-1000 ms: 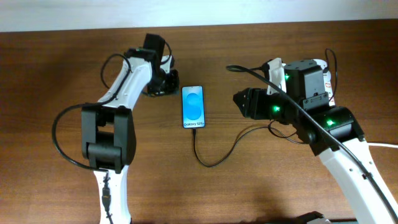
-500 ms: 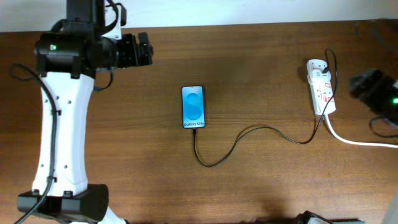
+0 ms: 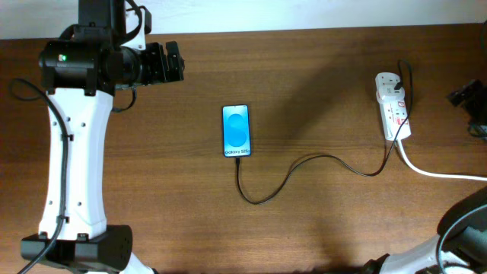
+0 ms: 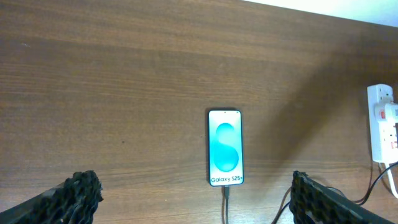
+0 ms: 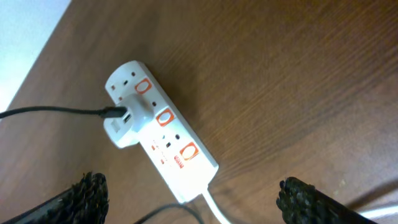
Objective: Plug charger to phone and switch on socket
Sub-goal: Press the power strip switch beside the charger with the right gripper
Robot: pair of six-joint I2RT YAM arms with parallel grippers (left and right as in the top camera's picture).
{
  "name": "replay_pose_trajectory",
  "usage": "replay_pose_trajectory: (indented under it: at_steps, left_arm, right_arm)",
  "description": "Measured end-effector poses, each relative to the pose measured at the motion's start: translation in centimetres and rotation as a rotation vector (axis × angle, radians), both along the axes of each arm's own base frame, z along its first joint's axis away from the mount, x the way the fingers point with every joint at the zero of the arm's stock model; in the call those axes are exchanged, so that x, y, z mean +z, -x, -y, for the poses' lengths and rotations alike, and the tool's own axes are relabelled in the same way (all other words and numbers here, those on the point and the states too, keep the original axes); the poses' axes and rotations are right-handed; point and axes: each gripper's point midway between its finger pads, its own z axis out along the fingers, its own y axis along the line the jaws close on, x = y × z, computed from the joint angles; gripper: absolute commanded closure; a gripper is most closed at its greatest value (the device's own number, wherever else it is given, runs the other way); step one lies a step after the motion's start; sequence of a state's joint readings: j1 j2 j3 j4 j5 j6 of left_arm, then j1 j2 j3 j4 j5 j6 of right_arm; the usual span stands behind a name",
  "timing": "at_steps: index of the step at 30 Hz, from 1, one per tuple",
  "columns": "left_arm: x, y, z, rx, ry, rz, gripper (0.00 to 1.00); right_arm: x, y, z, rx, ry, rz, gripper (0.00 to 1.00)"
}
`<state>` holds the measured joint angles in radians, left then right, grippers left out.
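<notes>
The phone [image 3: 237, 131] lies flat mid-table with its blue screen lit, and it also shows in the left wrist view [image 4: 224, 146]. The charger [image 3: 335, 158] runs as a thin black cable from the phone's lower edge, where its connector tip [image 4: 227, 190] meets the port, over to the socket [image 3: 393, 106]. At the socket [image 5: 161, 130] the charger's other end [image 5: 115, 114] sits in a white adapter. My left gripper [image 3: 180, 62] is open at the far left, well away from the phone. My right gripper [image 3: 466, 99] is open at the right edge, just beyond the socket, and nothing is between its fingers [image 5: 292, 193].
A thick white cord [image 3: 441, 171] leaves the socket toward the right edge. My left arm's white body [image 3: 72, 167] fills the left side. Part of my right arm [image 3: 464, 236] shows at the lower right. The table's far edge runs along the top.
Both arms have pulled back from the phone: the left to the far left, the right out to the right edge. Both grippers have opened wider. Phone and cable stay put.
</notes>
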<state>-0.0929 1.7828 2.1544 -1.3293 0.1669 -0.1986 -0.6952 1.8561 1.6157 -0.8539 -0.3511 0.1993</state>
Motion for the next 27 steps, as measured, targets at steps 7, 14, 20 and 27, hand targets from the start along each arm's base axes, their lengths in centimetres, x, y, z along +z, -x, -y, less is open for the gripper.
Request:
replay_pose_trajectory:
  at_steps: [7, 14, 20, 27]
  left_arm:
    - [0.0, 0.0, 0.0, 0.000, 0.000, 0.000, 0.01]
    - [0.0, 0.0, 0.0, -0.001, 0.000, 0.000, 0.01]
    - [0.0, 0.0, 0.0, -0.001, 0.000, 0.000, 0.01]
    - [0.0, 0.0, 0.0, 0.000, 0.000, 0.000, 0.01]
  right_arm:
    - [-9.1, -3.5, -1.6, 0.101, 0.000, -0.132, 0.09]
    - [-11.4, -5.4, -2.3, 0.125, 0.096, -0.171, 0.10]
    - [-14.2, -5.0, -2.1, 0.003, 0.022, -0.221, 0.09]
    - [-14.2, -6.0, -2.5, -0.044, -0.004, -0.193, 0.09]
